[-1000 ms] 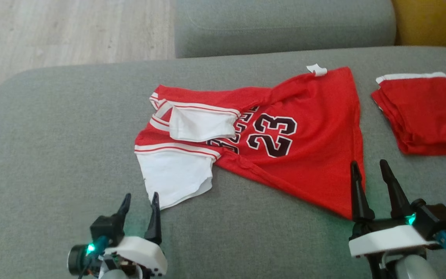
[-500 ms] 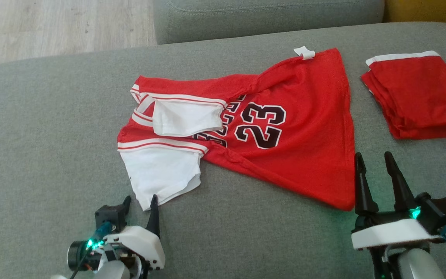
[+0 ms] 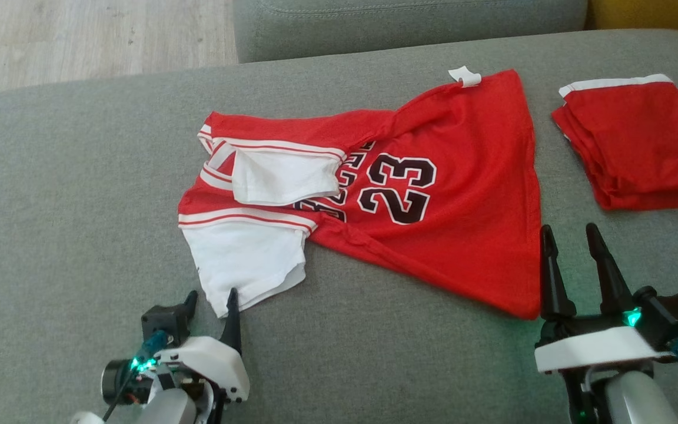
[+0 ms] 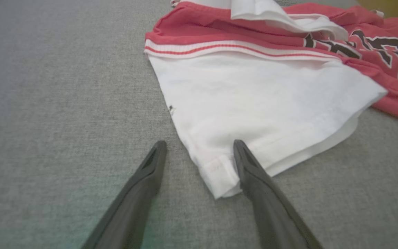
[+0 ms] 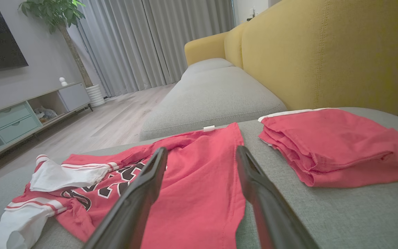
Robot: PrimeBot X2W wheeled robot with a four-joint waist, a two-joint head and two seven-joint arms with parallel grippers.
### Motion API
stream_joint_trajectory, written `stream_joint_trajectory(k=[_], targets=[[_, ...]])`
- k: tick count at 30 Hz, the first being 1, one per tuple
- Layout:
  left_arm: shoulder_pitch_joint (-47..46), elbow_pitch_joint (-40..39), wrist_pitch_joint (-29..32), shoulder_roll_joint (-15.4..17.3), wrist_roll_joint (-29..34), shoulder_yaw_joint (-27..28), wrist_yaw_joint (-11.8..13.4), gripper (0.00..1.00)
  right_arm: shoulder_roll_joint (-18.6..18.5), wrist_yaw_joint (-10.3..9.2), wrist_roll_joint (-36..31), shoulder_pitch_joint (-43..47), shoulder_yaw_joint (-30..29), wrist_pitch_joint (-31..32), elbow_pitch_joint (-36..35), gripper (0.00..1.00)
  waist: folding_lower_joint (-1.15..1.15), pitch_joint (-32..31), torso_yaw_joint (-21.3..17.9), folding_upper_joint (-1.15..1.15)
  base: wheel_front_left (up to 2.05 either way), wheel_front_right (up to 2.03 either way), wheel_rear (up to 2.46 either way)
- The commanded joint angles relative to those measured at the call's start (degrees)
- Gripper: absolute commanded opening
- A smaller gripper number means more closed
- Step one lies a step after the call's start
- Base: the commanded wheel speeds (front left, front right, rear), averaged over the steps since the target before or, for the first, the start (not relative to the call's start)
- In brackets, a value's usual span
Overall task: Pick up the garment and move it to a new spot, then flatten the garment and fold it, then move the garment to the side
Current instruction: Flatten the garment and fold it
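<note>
two garments, jersey [image 3: 462,224] and folded pile [image 3: 639,147]; left end effector [image 3: 212,292], right end effector [image 3: 568,227], both spread apart

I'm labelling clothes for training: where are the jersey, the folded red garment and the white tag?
jersey [image 3: 468,224], head view, red cloth right of the number
folded red garment [image 3: 639,147], head view, middle of top layer
white tag [image 3: 464,76], head view, middle

Head camera looks down; low, close wrist cameras share the jersey [image 3: 462,235].
</note>
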Motion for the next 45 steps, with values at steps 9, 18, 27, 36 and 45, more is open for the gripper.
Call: stream_joint_trajectory(k=[9, 18, 27, 36, 45], targets=[[-1.59, 0.59, 1.55, 1.09, -0.87, 0.43, -0.47, 0.00, -0.31, 0.39, 0.42, -2.01, 1.30, -0.61, -1.61, 1.00, 0.00, 0.02, 0.11, 0.00, 0.00, 0.00, 0.00], [-1.88, -4.95, -4.91, 1.56, -1.50, 2.14, 0.15, 0.00, -0.31, 0.39, -0.23, -0.75, 0.26, 2.27, 5.18, 1.00, 0.00, -1.67, 0.25, 0.00, 0.00, 0.00, 0.00], [-2.43, -13.54, -11.59, 1.93, -0.31, 4.35, 1.04, 0.00, -0.31, 0.39, 1.68, -0.48, 0.43, 9.25, 12.73, 1.00, 0.00, -2.07, 0.60, 0.00, 0.00, 0.00, 0.00], [-0.59, -21.57, -12.36, 1.28, 2.48, 7.69, 1.58, 0.00, -0.31, 0.39, 2.78, -0.50, 4.83, 14.59, 16.17, 1.00, 0.00, -1.55, 0.95, 0.00, 0.00, 0.00, 0.00], [0.51, -21.29, -12.38, 0.39, 3.89, 8.68, 0.46, 0.00, -0.31, 0.39, 2.39, -0.94, 6.73, 16.05, 15.28, 0.00, 0.00, -1.41, 1.12, 0.00, 0.00, 0.00, 0.00]])
